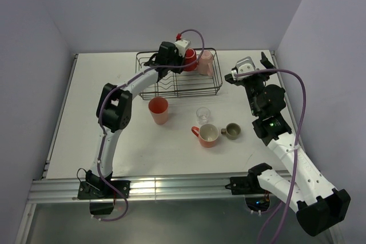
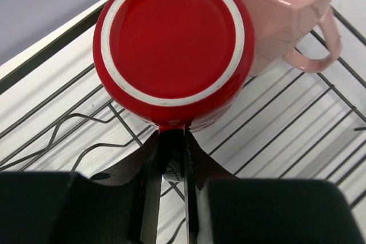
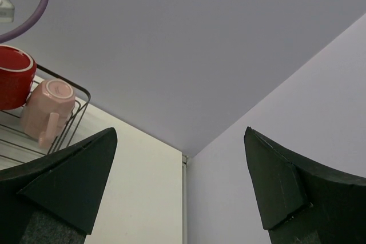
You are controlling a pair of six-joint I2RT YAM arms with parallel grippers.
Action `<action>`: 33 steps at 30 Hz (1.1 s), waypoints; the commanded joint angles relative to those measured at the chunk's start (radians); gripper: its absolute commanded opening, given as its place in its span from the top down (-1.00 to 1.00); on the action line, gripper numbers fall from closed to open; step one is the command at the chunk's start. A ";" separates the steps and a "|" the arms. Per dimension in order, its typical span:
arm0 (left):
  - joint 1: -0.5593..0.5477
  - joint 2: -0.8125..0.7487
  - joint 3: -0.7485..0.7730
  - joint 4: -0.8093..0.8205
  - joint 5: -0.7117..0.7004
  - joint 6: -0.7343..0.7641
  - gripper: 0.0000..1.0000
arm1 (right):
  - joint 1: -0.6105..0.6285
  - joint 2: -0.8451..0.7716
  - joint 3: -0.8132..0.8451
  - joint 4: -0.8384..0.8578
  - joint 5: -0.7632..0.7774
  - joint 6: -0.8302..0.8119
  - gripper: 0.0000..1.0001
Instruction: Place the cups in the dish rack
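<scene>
The black wire dish rack (image 1: 171,87) stands at the back of the table. A red mug (image 1: 189,59) sits in its right part, bottom up (image 2: 171,38). My left gripper (image 2: 171,136) is shut on the mug's handle side, its fingers close together above the rack wires (image 2: 68,121). A pale pink mug (image 1: 206,63) stands bottom up next to the red one (image 2: 286,10). On the table in front are a salmon tumbler (image 1: 159,110), a clear glass (image 1: 202,114), an orange mug (image 1: 208,135) and a small grey-olive mug (image 1: 231,131). My right gripper (image 1: 249,66) hangs open and empty, right of the rack (image 3: 180,132).
The right wrist view looks toward the table's back right corner, with the red mug (image 3: 14,75), the pink mug (image 3: 48,104) and the rack's corner (image 3: 80,92) at its left edge. Grey walls close in the table on three sides. A metal rail runs along the near edge.
</scene>
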 commanded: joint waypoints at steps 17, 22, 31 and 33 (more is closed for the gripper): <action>-0.009 0.044 0.023 0.189 -0.063 0.059 1.00 | -0.008 0.010 0.001 0.024 0.005 0.018 -1.00; -0.009 0.058 0.026 0.205 -0.061 0.079 1.00 | -0.008 0.015 0.001 0.022 0.004 0.016 -1.00; -0.009 0.056 0.012 0.212 -0.072 0.091 1.00 | -0.008 0.018 0.008 0.007 -0.003 0.024 -1.00; -0.009 0.049 0.000 0.218 -0.075 0.092 1.00 | -0.009 0.019 0.014 -0.001 -0.006 0.027 -1.00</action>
